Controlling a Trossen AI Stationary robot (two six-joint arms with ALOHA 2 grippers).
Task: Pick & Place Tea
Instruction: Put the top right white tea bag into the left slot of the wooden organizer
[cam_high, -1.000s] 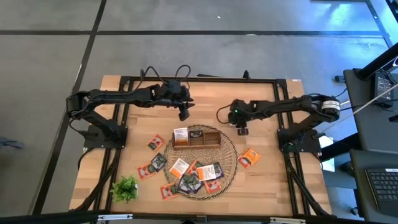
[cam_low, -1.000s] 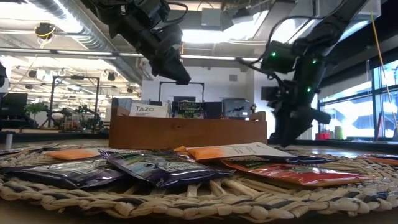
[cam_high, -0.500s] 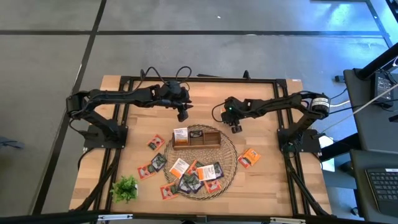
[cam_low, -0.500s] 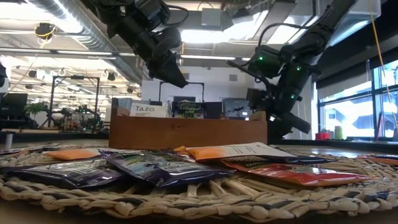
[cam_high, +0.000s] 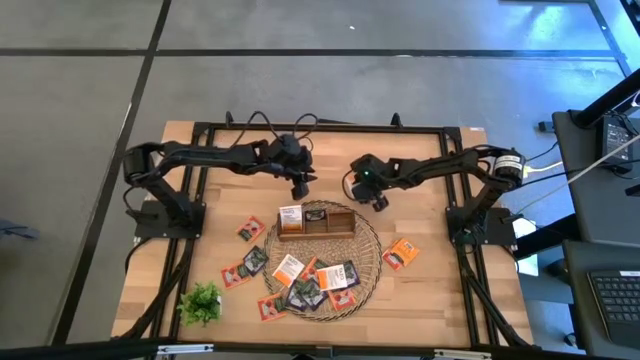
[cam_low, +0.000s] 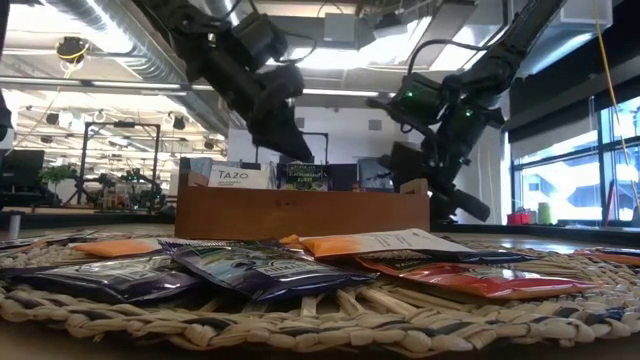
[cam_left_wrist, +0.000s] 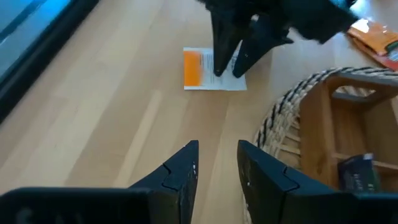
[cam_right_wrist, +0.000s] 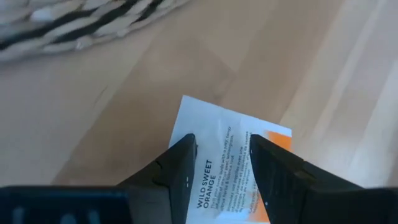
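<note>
A white-and-orange tea sachet lies flat on the bare wood beyond the far edge of the wicker mat. My right gripper stands right over it with open fingers pointing down, one tip on each half of the sachet. In the high view this gripper hides the sachet. My left gripper hovers open above the table just beyond the wooden tray, holding nothing. One sachet stands in the tray's left compartment. Several more sachets lie on the mat. My right gripper comes at the white-and-orange sachet from above, with its open fingers over the printed face. The sachet lies flat on the wood. Whether the fingertips touch it I cannot tell.
Loose sachets lie on the wood left of the mat and right of it. A green plant sprig sits near the table's near-left corner. The tray's middle compartment holds a dark sachet, and the right one holds nothing visible. The two grippers are close together.
My right gripper has moved toward the table's left, closer to my left gripper, and has tipped from pointing straight down to a slant. My left gripper has sunk a little and shifted slightly toward the table's right.
</note>
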